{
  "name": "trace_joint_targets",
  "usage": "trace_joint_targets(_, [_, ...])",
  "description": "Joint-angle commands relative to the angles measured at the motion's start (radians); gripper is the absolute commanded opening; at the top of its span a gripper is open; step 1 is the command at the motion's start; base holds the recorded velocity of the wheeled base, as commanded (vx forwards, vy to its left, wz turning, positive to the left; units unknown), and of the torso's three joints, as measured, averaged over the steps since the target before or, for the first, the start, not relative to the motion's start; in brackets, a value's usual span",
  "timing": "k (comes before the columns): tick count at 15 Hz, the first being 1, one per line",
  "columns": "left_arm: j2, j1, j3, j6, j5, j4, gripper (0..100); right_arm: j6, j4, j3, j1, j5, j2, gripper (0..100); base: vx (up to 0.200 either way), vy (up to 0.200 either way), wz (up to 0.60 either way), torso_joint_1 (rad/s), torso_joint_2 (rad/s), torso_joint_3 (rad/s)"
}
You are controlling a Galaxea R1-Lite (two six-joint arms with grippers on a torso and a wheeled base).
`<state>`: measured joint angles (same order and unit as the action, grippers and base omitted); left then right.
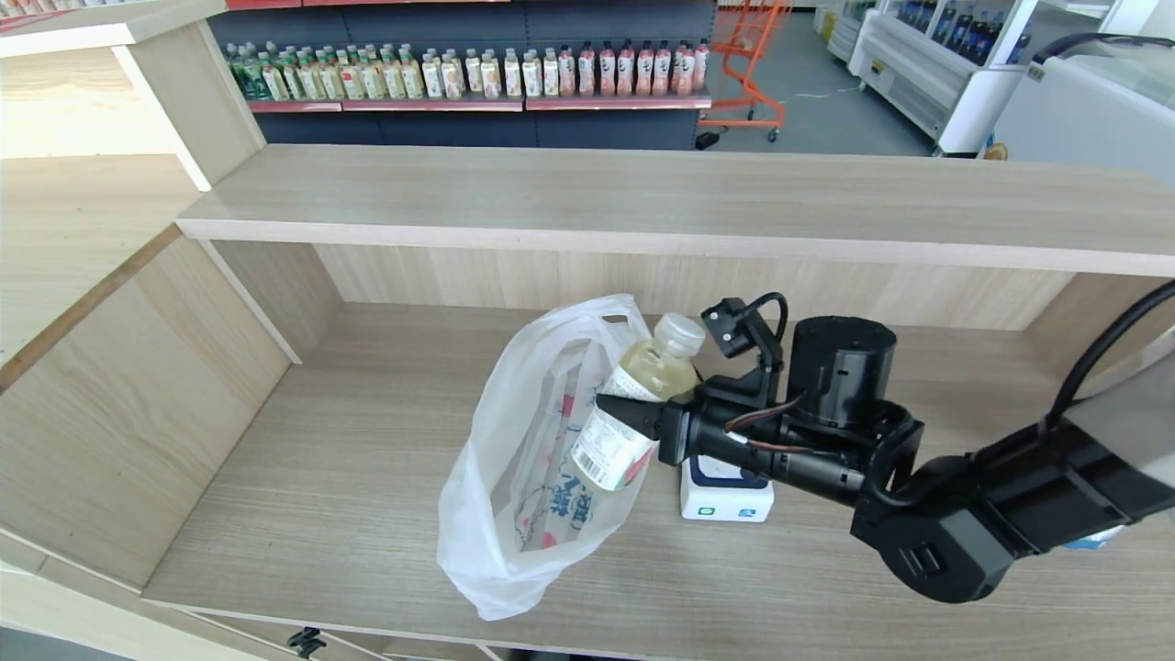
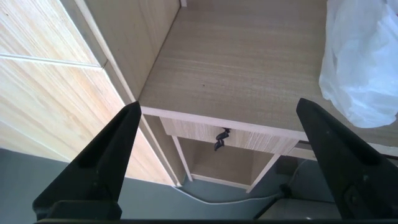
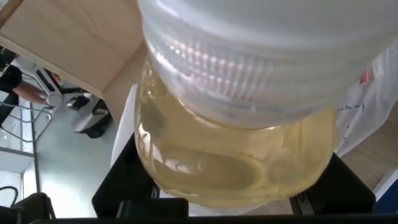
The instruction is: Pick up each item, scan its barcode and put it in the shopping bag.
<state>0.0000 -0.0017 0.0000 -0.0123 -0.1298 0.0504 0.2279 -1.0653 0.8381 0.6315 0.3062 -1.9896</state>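
Matt wood-grain counter (image 1: 349, 477), thin translucent plastic bag (image 1: 500, 514), glossy clear plastic bottle (image 1: 647, 375) w/ ribbed cap (image 1: 681, 332)

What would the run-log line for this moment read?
right gripper: shut on clear plastic bottle of pale yellow drink | bottle: tilted, at mouth of white plastic shopping bag | left gripper: open, empty

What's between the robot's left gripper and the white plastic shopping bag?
Just bare light wooden countertop. The left wrist view shows it stretching between the left gripper, jaws open near the counter's front edge, and the white plastic shopping bag.
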Motion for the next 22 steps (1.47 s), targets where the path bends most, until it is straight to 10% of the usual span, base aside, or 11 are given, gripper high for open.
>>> trace_joint_targets(1, [0.002, 0.000, 0.000, 0.000, -0.001, 0.000, 100, -0.061, -0.039, -0.022, 0.004, -0.001, -0.104, 0, 0.000, 0.000, 0.00, 0.000, 0.00, 0.000])
trace_joint_targets(14, [0.000, 0.000, 0.000, 0.000, -0.001, 0.000, 100, -0.332, -0.170, 0.157, -0.010, 0.001, -0.327, 0, 0.000, 0.000, 0.00, 0.000, 0.00, 0.000])
trace_joint_targets(15, [0.000, 0.000, 0.000, 0.000, -0.001, 0.000, 100, -0.340, -0.171, 0.170, -0.012, 0.001, -0.334, 100, 0.000, 0.000, 0.00, 0.000, 0.00, 0.000])
trace_joint_targets(22, [0.002, 0.000, 0.000, 0.000, -0.001, 0.000, 100, 0.039, -0.028, 0.130, -0.022, 0.008, -0.097, 100, 0.000, 0.000, 0.00, 0.000, 0.00, 0.000])
